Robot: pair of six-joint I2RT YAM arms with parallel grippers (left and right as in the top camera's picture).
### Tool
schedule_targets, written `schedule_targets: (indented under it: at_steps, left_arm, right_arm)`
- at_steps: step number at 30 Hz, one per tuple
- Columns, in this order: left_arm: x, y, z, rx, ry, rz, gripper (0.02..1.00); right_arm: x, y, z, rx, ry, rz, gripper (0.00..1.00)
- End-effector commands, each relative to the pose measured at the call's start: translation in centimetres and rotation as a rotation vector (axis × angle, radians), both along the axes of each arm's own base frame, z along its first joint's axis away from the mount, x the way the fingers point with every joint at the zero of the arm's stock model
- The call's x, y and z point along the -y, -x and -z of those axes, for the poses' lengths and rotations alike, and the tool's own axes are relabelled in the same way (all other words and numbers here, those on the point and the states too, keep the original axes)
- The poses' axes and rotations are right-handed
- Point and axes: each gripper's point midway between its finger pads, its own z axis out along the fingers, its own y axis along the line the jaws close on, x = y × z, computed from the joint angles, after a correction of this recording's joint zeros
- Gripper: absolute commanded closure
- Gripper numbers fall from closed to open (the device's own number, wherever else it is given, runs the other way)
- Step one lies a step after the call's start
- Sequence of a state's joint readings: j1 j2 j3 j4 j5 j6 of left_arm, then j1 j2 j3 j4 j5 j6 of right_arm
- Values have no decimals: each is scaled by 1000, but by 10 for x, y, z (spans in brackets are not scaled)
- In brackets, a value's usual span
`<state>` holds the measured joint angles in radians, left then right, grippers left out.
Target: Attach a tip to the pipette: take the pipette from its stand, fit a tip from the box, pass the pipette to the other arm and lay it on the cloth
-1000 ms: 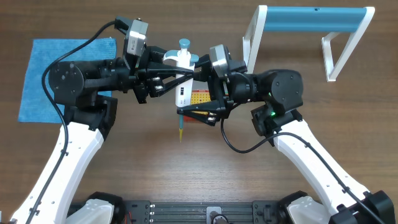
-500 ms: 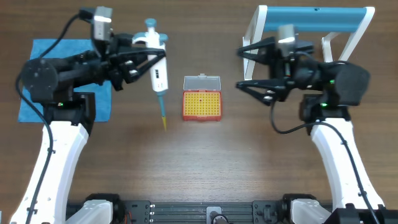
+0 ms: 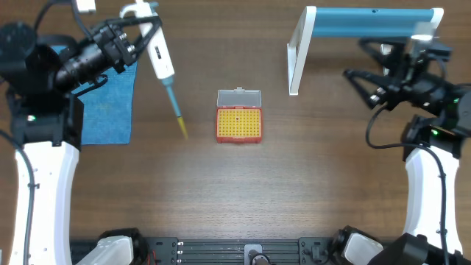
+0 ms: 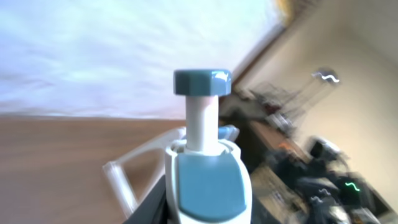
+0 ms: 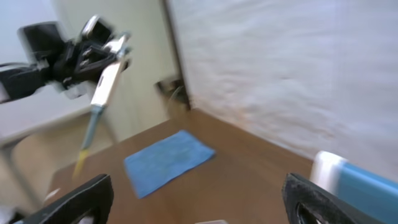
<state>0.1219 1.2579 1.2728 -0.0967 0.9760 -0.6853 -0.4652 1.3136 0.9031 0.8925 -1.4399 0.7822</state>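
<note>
My left gripper [image 3: 140, 38] is shut on the white pipette [image 3: 159, 53], held high beside the blue cloth [image 3: 110, 103]. The pipette slants down to the right, and its yellow tip [image 3: 181, 128] hangs over bare wood. In the left wrist view its blue plunger [image 4: 202, 83] and blue-faced body [image 4: 208, 186] rise between my fingers. The orange tip box [image 3: 239, 124], lid open, sits mid-table. My right gripper [image 3: 366, 87] stands open and holds nothing, below the stand [image 3: 368, 22]. The right wrist view shows the pipette [image 5: 102, 84] far off to the left of the cloth [image 5: 166, 159].
The blue-and-white stand [image 3: 298, 55] takes up the back right corner; one end of it [image 5: 354, 180] lies close to my right gripper. Bare wooden table stretches across the front half, between and before both arms.
The right gripper drew back to the right, near the stand. The left arm carried the pipette left and farther back, toward the cloth.
</note>
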Motion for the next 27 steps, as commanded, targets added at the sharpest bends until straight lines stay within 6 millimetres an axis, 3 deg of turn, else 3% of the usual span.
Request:
schedule_targets:
  at_steps: [1, 5, 8, 12, 14, 17, 22, 27]
  left_arm:
    - [-37, -19, -20, 81, -190, -274, 991]
    - [-46, -12, -23, 25, -252, -333, 991]
    - [-59, -3, -21, -35, -328, -399, 993]
    - [-78, 11, -15, -103, -451, -488, 993]
    - [-92, 21, -5, -167, -545, -534, 991]
    - [-97, 25, 14, -255, -626, -512, 991]
    - [-114, 14, 55, -483, -673, -461, 991]
    - [-153, -11, 100, -708, -712, -407, 991]
  right_arm:
    - [57, -38, 7, 33, -13, 330, 119]
    - [91, -66, 56, -111, 44, 590, 119]
    - [100, -77, 92, -229, 128, 738, 117]
    - [80, -84, 107, -258, 197, 752, 86]
    - [63, -91, 109, -258, 225, 769, 84]
    - [49, -97, 114, -252, 294, 829, 84]
    - [21, -97, 128, -279, 383, 864, 58]
    - [-3, -86, 151, -361, 431, 790, 58]
